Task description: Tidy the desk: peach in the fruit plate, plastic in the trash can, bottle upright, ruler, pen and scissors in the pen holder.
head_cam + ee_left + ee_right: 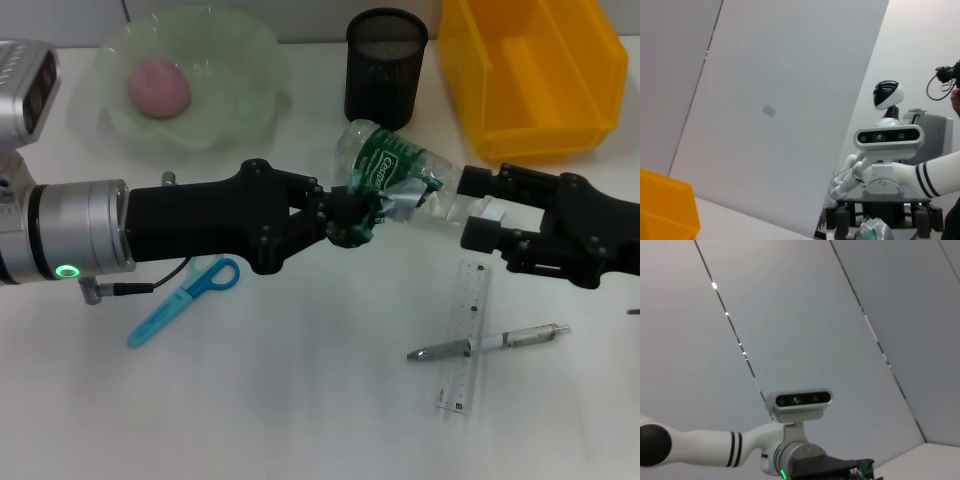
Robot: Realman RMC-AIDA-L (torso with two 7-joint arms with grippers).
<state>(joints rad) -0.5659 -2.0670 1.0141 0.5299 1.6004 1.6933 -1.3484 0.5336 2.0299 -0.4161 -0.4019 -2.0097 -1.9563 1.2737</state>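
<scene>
Head view: bottle (392, 165) on the white tabletop (300, 400) at the centre, lying slanted, with a green label, base toward the pen holder (386, 65) and neck toward the right. Left gripper (352, 215) reaching in from the left, jaws closed on a crumpled green and silver wrapper above the bottle. Right gripper (482, 220) reaching in from the right, jaws open and empty above the neck end of the bottle. Behind the bottle, black mesh pen holder standing upright, just beside the yellow trash can (530, 75) at the far right. Far left: pale green fruit plate (235, 95) with the pink peach (158, 87) resting inside it. Below the left arm, scissors (183, 300) with blue handles and light blue sheath lying flat, partly shadowed by the arm. Near right: clear ruler (464, 340) lying lengthwise, crossed by a silver pen (488, 342) resting on top of it. Left wrist view: corner of the yellow trash can, a grey wall and another white robot (885, 150) in the background. Right wrist view: mostly ceiling and wall, plus the robot's own left arm with its wrist camera.
</scene>
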